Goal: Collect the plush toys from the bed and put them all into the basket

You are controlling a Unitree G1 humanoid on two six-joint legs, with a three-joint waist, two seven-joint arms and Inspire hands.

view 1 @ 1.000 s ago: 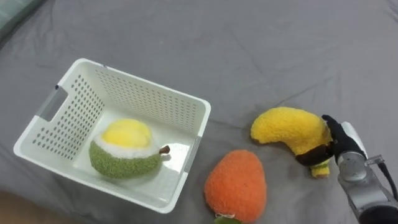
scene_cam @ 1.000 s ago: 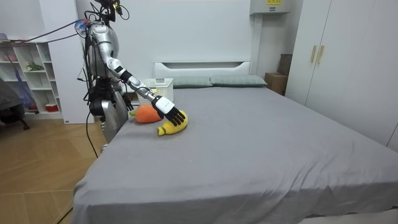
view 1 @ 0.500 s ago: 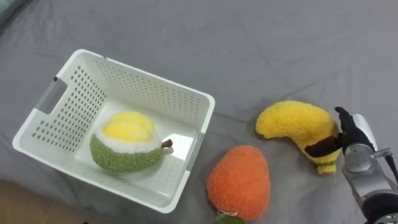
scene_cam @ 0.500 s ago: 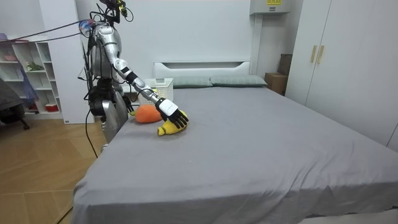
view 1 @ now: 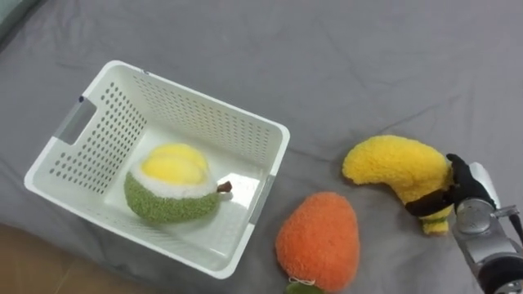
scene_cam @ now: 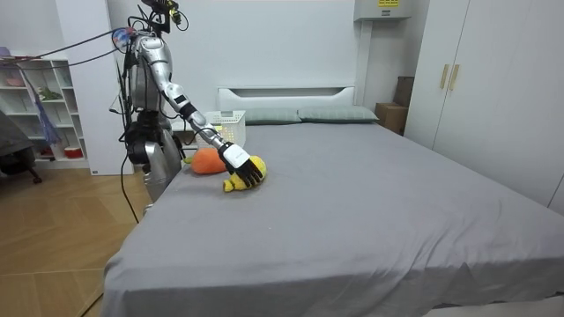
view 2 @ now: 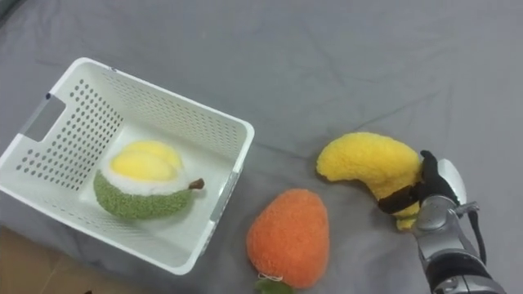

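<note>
Right hand (view 1: 462, 191) closing round stem end of plush banana (view 1: 396, 167), right of white basket (view 1: 196, 114); long axis slants basketward; orange plush fruit (view 1: 319, 241) between.

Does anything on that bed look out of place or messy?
Nothing spilled or damaged. Outside the white basket lie the orange plush, loose on the bed, and the yellow plush, which the right hand is closing on.
</note>
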